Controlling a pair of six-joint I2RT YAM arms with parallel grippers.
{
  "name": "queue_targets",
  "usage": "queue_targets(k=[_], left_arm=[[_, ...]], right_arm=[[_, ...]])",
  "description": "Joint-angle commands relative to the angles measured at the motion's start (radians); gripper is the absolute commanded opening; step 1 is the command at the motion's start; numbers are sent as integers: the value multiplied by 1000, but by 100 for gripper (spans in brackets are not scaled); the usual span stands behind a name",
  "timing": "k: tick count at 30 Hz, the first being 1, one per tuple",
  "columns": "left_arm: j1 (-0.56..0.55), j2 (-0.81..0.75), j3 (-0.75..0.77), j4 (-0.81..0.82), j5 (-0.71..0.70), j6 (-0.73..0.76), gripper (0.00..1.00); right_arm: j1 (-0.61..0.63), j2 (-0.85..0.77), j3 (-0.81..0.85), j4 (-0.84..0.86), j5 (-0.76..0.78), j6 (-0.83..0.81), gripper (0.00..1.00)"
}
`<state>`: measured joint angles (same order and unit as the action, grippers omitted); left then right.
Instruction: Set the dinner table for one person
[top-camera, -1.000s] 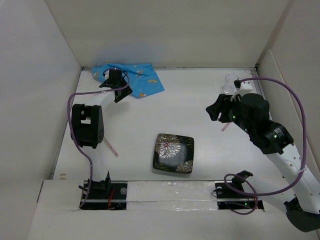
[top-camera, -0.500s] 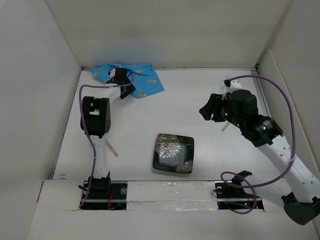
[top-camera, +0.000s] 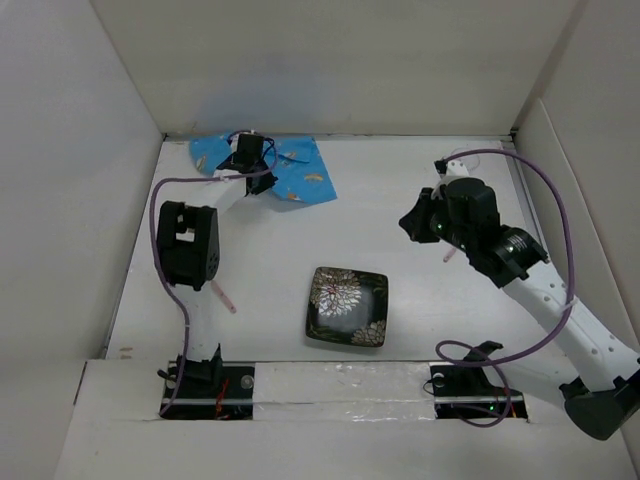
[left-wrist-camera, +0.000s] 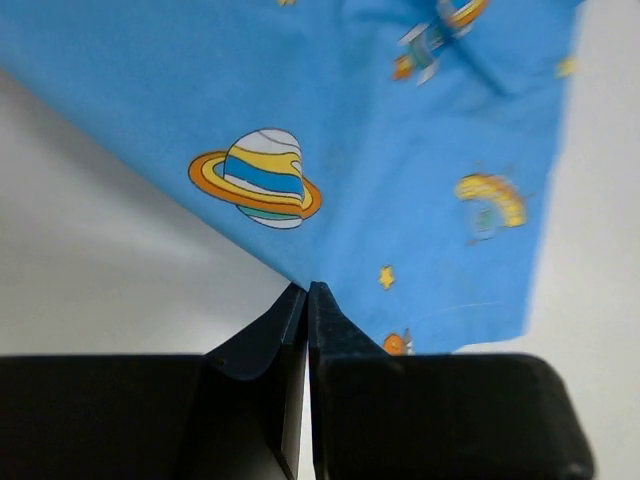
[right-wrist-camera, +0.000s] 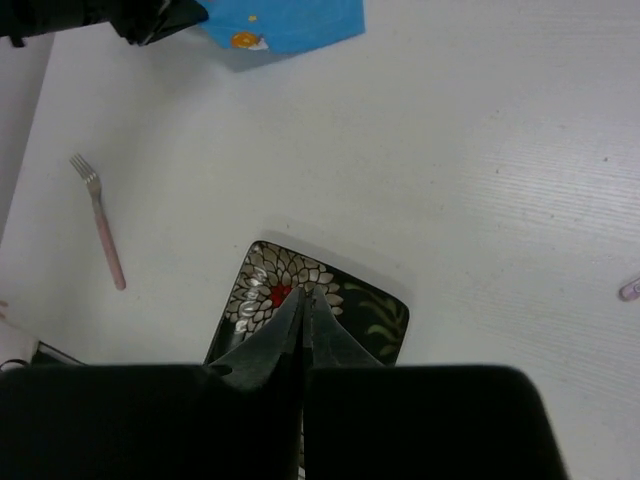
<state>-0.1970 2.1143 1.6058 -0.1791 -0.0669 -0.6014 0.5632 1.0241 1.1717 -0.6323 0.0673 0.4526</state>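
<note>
White surface (top-camera: 400, 190) is spread beneath both jaws; the blue placemat (left-wrist-camera: 420, 150) is pinched at its edge by the shut left jaws, cloth fanned ahead; right jaws are closed, empty

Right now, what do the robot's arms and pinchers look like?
The left arm and right arm are white with chunky black joints. A purple cable loops along each. The left gripper and right gripper are black, each with two fingers tapering to thin tips.
</note>
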Motion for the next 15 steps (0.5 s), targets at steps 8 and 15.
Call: queue_targets(k=[8, 15], left_arm=[[-157, -453, -302, -2, 148, 100, 0], [-245, -490, -297, -108, 99, 160, 43]], right_arm=[[6, 169, -75, 220, 124, -6, 5], [-59, 414, -31, 276, 152, 38, 61]])
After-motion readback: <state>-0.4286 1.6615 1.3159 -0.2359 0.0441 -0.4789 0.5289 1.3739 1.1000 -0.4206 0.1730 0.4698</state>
